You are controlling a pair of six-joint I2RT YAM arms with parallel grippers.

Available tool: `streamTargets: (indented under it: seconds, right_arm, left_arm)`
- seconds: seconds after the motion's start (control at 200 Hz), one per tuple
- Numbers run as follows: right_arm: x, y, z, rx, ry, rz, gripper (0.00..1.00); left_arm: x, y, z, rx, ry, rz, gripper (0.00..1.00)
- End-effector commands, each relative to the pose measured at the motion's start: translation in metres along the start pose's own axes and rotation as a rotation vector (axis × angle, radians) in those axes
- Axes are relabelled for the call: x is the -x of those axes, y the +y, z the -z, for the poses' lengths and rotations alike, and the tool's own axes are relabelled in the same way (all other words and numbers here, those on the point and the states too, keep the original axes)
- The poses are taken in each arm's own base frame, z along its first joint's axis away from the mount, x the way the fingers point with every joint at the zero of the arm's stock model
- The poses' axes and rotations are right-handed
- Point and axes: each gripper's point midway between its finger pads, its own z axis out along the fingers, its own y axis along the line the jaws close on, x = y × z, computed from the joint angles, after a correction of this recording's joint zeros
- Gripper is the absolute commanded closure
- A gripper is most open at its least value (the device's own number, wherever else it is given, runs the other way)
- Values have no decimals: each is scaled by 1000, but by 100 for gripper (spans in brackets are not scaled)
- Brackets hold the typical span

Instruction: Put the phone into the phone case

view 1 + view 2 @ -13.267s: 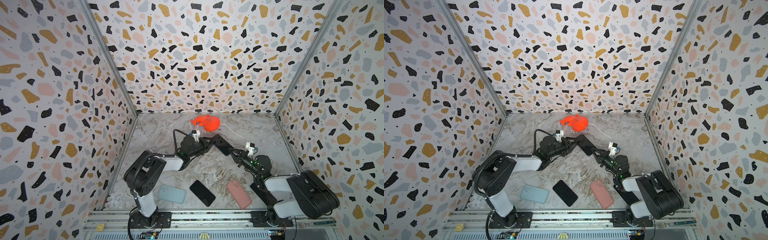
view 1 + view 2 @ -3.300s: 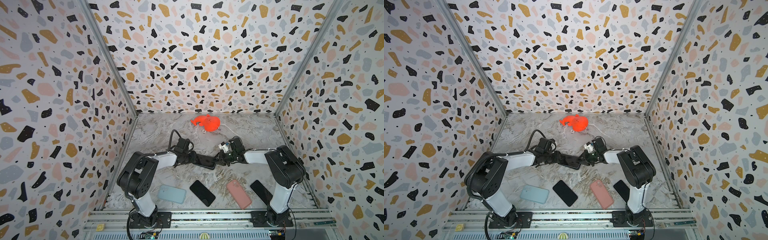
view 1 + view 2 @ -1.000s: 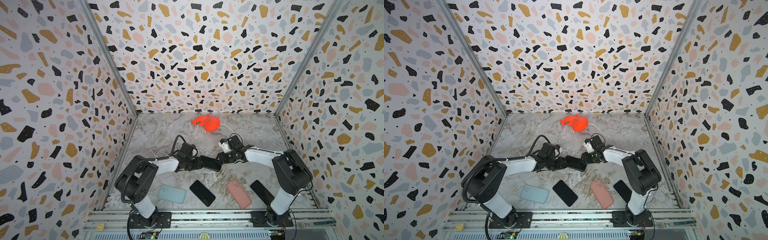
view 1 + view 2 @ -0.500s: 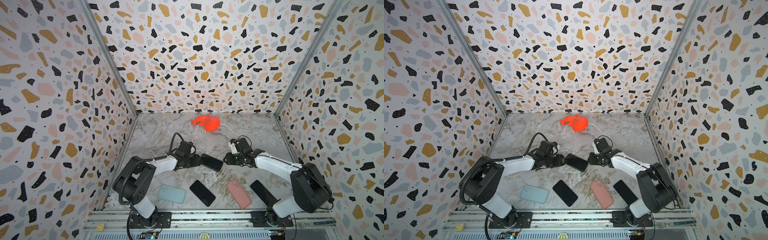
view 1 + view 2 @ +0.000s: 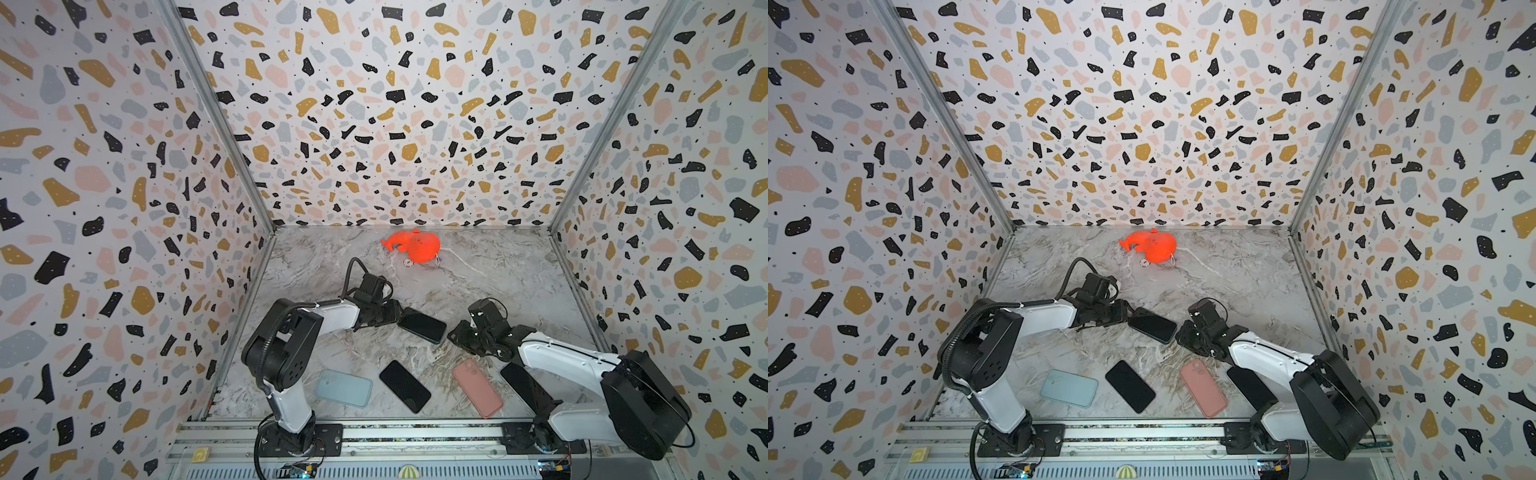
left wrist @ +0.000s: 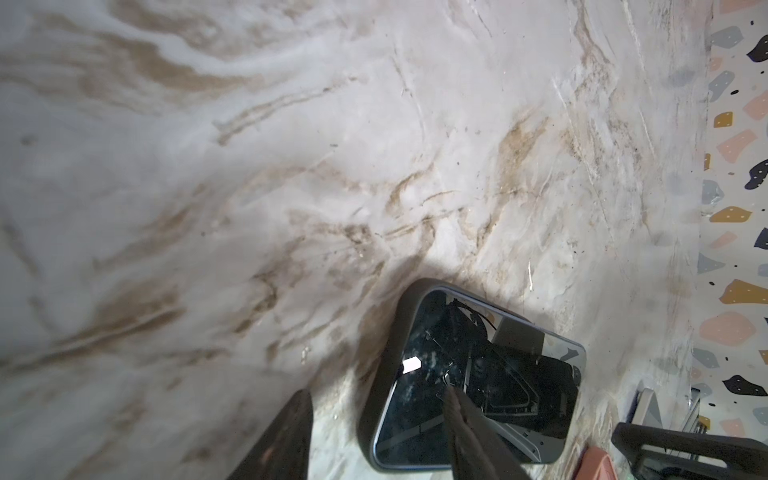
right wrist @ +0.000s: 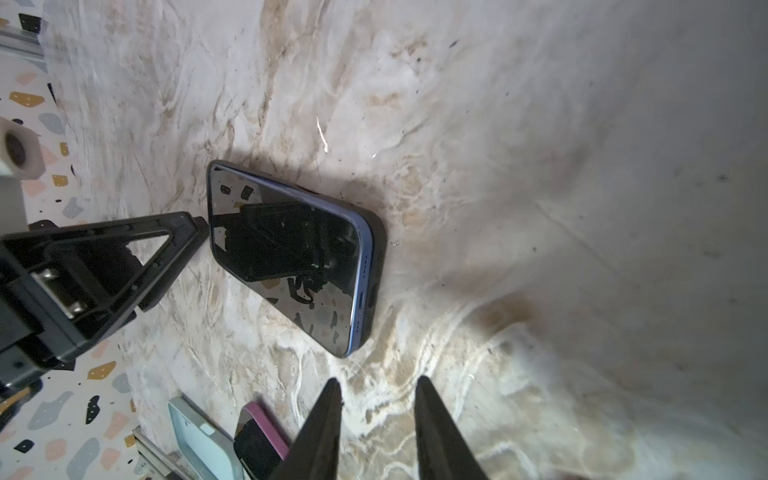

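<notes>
Orange whale-shaped toy (image 5: 415,246) lies at the back of the marbled tabletop (image 5: 511,270). Terrazzo-patterned walls (image 5: 374,124) on three sides. Aluminium rail (image 5: 415,433) along front.

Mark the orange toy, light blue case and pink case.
orange toy (image 5: 419,247): in a top view, its round body.
light blue case (image 5: 343,388): in a top view, middle of its flat face.
pink case (image 5: 478,388): in a top view, middle of its flat face.
</notes>
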Motion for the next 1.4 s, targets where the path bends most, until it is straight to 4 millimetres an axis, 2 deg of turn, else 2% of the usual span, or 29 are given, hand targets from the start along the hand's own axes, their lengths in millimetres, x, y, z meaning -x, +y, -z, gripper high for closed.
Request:
streamTargets:
  seconds: [0.0, 0.265, 1.146, 1.397]
  right_arm:
    - [2, 15, -5, 34, 6, -27, 68]
    - [1, 24, -15, 36, 28, -5, 69]
    - [-7, 39, -34, 34, 77, 52, 79]
    - [-11, 42, -39, 40, 92, 55, 80]
  left_arm:
    - [7, -8, -4, -29, -4, -31, 47]
    - [-3, -5, -16, -55, 31, -20, 47]
    - [-12, 0, -21, -64, 49, -9, 49]
    - [-16, -2, -22, -74, 58, -4, 54]
